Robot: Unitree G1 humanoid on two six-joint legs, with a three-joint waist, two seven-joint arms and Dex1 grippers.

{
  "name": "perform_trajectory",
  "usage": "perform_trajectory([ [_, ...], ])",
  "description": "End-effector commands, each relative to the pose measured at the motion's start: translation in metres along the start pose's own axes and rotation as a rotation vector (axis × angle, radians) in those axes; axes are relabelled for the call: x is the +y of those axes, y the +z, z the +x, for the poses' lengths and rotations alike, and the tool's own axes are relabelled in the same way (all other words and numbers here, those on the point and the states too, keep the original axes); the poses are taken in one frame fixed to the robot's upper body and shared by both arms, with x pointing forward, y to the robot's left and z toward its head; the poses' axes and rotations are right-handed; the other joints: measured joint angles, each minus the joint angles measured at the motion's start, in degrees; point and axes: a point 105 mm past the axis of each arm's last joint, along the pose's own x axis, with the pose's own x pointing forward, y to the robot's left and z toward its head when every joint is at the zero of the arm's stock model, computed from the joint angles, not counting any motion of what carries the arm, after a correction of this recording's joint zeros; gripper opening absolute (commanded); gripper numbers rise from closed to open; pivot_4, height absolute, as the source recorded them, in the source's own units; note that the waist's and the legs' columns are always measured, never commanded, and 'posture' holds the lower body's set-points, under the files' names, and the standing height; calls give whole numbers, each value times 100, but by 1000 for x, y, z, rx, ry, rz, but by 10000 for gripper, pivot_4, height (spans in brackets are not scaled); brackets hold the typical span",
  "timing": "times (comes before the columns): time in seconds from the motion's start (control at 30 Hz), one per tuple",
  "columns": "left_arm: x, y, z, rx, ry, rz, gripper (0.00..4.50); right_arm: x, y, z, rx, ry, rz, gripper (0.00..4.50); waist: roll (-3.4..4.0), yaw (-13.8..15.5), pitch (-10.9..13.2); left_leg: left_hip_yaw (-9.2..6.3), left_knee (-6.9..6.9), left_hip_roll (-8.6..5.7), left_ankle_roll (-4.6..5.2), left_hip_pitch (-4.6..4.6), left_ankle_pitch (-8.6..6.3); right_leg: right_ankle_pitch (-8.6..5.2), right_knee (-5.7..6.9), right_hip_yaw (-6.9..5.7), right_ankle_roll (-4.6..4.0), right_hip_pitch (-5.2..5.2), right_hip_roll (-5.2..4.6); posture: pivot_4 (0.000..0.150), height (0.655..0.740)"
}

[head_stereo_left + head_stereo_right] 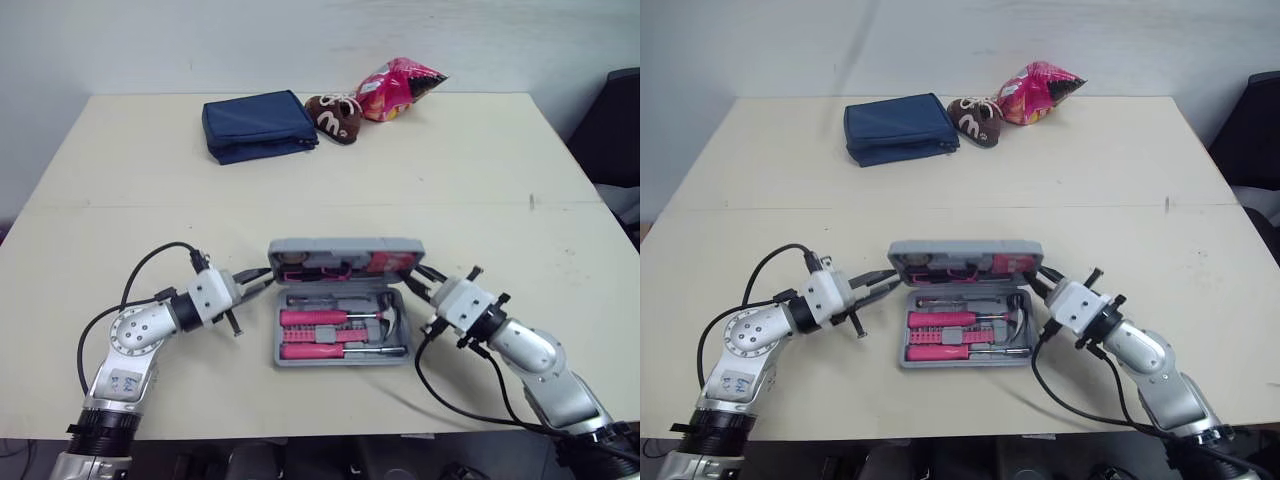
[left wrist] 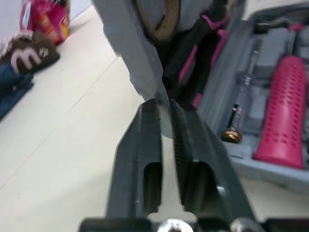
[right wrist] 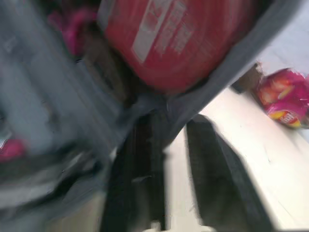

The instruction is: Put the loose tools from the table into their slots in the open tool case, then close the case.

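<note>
Shows pink-handled tools (image 1: 312, 318) slotted in grey plastic tool case (image 1: 277, 335), near-middle of beige table (image 1: 120, 200). Pinches half-raised lid (image 1: 345, 246) with left gripper (image 1: 262, 277); straddles its other end with parted right gripper (image 1: 420, 277). Leaves only closing.

Head stereo overlooks the table (image 1: 450, 170); wrist cameras sit close against the tool case (image 2: 126, 46).

free: table (image 1: 420, 200) between case (image 1: 345, 246) and pouch (image 1: 258, 124) | far edge blocked: pouch, shoe (image 1: 334, 117), snack bag (image 1: 400, 88)

Silver-grey arms (image 1: 140, 335), white wrist blocks (image 1: 212, 292), looping black cables (image 1: 148, 262); left hand (image 1: 267, 276) and right hand (image 1: 411, 274) black.
</note>
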Motion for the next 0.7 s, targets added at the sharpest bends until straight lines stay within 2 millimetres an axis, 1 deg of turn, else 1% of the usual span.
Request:
perform_trajectory([
  [0.03,4,-11,-29,85,-9,93,23922,-4,-2,-20,1,-18,-207,27652,3,-15,0,0,-4,1,0,1,-1,-1,0,11,-2,0,0,1500,7400],
  [0.07,6,-18,-40,119,-3,74,28342,-5,-5,-28,14,-17,-240,32232,4,-27,0,7,-7,0,0,8,-1,-1,2,21,-2,-1,-1,1500,7400],
  [0.13,17,-35,-69,222,24,63,28342,-5,-18,-54,80,-7,-283,32232,2,-25,1,12,-8,2,0,12,-1,-1,4,26,-2,-2,1,1500,7400],
  [0.2,24,-47,-89,297,26,30,28342,0,-34,-80,160,39,-266,32232,-1,-14,2,14,-9,2,0,12,-1,-4,3,27,-6,-4,1,1500,7400],
  [0.27,26,-52,-95,319,18,-10,28342,2,-40,-95,204,56,-236,32232,-4,-13,1,17,-12,2,1,15,-2,-5,1,27,-8,-3,-1,1500,7400],
  [0.33,30,-49,-89,285,9,-65,28342,-4,-39,-104,226,42,-159,32232,-5,14,1,19,-4,-5,11,20,-8,-3,1,24,-4,11,-10,1500,7400],
  [0.4,34,-42,-77,238,1,-97,28342,-6,-32,-105,210,52,-85,32232,-9,31,1,15,2,-12,23,23,-14,2,0,4,4,25,-18,1500,7400],
  [0.47,42,-32,-54,168,3,-153,28899,2,-16,-99,164,97,113,27063,-5,21,3,12,3,-9,23,23,-14,2,0,-3,5,25,-14,1500,7400],
  [0.5,44,-28,-47,149,-6,-170,28899,7,-11,-98,151,126,184,23847,0,33,6,12,1,-9,22,23,-13,2,1,-3,5,24,-13,1500,7400],
  [0.53,44,-23,-32,125,-42,-202,26263,18,0,-94,132,198,270,19005,-1,38,6,-4,6,-8,20,15,-12,2,4,2,5,24,-12,1500,7400],
  [0.63,42,-16,0,112,-124,-233,16257,43,19,-90,115,360,400,4444,-5,46,3,-20,12,-3,16,17,-10,2,4,-4,6,37,-4,1500,7400],
  [0.67,41,-16,5,119,-138,-237,9962,47,22,-89,118,384,416,0,-5,48,3,-27,13,-3,16,16,-10,2,1,-8,6,40,-4,1500,7400],
  [0.7,41,-14,15,118,-161,-233,6008,53,26,-87,123,420,441,0,-5,35,3,-27,16,-4,16,16,-10,2,0,-8,6,41,-3,1500,7400],
])
